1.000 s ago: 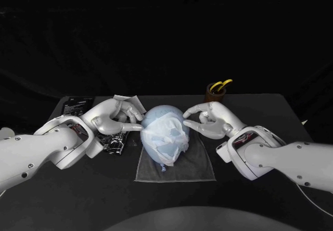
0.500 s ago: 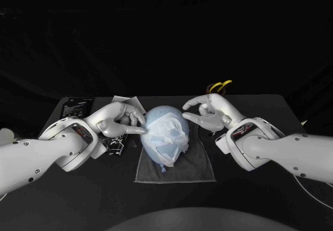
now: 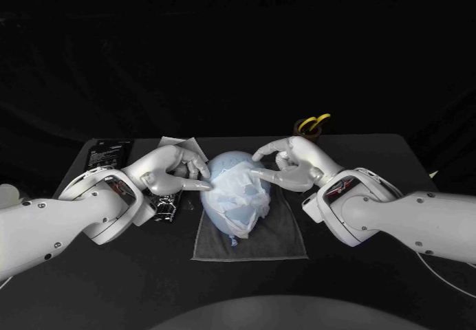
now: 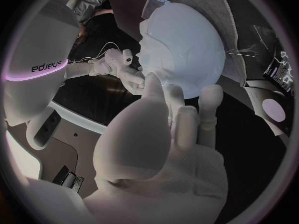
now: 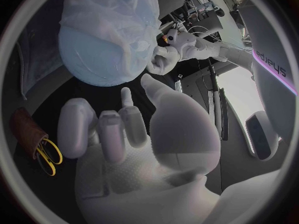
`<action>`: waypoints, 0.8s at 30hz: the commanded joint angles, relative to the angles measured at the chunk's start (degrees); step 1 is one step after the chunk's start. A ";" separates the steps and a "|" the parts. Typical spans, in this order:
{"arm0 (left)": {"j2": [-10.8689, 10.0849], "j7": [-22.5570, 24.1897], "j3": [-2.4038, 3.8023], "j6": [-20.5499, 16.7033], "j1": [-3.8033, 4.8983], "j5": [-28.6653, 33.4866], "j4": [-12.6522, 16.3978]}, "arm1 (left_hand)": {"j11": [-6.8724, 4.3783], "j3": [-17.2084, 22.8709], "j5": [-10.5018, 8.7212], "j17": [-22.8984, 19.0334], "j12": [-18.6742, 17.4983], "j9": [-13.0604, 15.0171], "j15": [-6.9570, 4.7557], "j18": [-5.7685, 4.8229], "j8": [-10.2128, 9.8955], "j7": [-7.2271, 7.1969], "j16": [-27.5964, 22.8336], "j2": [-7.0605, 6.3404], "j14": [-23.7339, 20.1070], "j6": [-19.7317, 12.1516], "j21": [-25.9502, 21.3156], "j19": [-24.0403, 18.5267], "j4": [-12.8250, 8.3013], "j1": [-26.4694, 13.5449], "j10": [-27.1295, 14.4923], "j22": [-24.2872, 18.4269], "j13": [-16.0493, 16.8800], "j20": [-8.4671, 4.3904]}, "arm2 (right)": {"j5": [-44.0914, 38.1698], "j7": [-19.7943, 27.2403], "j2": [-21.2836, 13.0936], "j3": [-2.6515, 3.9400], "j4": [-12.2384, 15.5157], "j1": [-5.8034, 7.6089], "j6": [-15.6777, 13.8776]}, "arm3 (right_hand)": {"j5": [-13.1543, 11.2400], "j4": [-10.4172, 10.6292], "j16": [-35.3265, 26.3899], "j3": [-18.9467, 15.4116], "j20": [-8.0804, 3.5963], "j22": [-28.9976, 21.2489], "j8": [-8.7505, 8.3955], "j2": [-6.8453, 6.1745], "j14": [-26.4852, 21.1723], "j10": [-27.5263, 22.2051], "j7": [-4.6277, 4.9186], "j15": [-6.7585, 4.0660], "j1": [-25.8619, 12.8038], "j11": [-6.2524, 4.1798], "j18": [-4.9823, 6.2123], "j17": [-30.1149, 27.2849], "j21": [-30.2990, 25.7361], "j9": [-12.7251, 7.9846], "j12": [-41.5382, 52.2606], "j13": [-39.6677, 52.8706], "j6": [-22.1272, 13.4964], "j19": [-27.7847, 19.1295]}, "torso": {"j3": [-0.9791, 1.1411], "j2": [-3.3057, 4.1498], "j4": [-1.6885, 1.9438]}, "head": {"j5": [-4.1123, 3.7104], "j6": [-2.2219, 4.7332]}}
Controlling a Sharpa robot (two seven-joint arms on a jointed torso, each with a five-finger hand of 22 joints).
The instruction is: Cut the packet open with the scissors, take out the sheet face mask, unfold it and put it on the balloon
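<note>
**ENTRY: Sheet face mask on balloon, fitting stage**

Step in hand: judged to be the last one, the settling of the sheet face mask point(image 3: 239, 196) upon the balloon point(image 3: 229, 160).

Position of item: the mask is seen draped in crumpled folds over the middle and near end of the balloon, while the far end is left bare. The balloon is laid lengthwise on a grey cloth point(image 3: 269, 242) at the table's middle.

Left hand point(image 3: 166, 172): nothing is grasped. The fingers are held apart, and a fingertip is set against the balloon's left side at the mask's edge.

Right hand point(image 3: 294, 165): nothing is grasped. The fingers are spread, and one is laid on the mask at the balloon's right side.

Relation: the balloon is bracketed between the two hands.

Next move, as judged: the folds are to be drawn flat and up toward the bare end. A light touch is called for, lest the balloon be rolled off the cloth.

Scissors point(image 3: 316, 122): stood in a brown holder behind the right hand.
</note>
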 commanded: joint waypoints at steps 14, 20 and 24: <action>0.35 -0.51 0.03 1.45 -0.10 -3.84 -0.20 | -0.21 -1.71 -0.11 -0.21 0.07 -0.54 -0.18 -1.08 -1.12 0.17 0.25 -0.08 0.10 0.40 0.19 0.23 0.15 0.07 -0.10 -0.09 0.35 -0.11 | -7.93 -3.39 1.10 0.01 -0.93 -0.31 2.36 | 0.16 -0.12 0.33 -1.51 0.19 9.99 -0.48 -0.52 5.86 -0.09 -0.09 -0.09 1.55 0.16 0.58 14.73 -0.44 -0.14 -0.38 8.85 0.32 -0.12 | -0.07 0.01 0.09 | -0.11 -0.15; 0.53 -0.55 0.03 1.61 -0.10 -4.64 -0.17 | -0.02 -2.54 -0.11 -0.21 -0.05 -0.95 -0.05 -1.09 -1.91 0.43 0.19 0.02 0.05 -0.20 0.16 0.09 0.11 -0.02 -0.23 -0.15 0.55 -0.07 | -11.88 -5.32 1.61 -0.01 -1.62 -0.59 3.02 | 0.13 -0.56 0.39 -1.61 0.13 10.09 -0.38 0.33 5.89 0.01 -0.19 -0.19 3.70 0.04 0.52 14.83 -0.19 -0.15 -0.18 8.89 0.94 0.00 | -0.02 0.00 0.05 | -0.01 -0.30; 0.65 -0.59 0.03 1.64 -0.11 -5.04 -0.16 | 0.09 -2.84 -0.11 -0.34 -0.09 -1.08 0.02 -1.07 -2.17 0.55 0.15 0.02 -0.03 -0.39 0.10 -0.01 0.08 0.03 -0.30 -0.26 0.63 -0.03 | -13.49 -5.84 1.80 -0.01 -1.70 -0.75 3.03 | 0.11 -1.01 0.54 -0.84 -0.07 10.35 0.36 1.87 5.98 0.52 -0.71 -0.50 5.66 -0.40 0.37 15.10 0.65 0.04 0.59 9.29 2.69 0.37 | 0.00 0.05 0.06 | -0.06 -0.37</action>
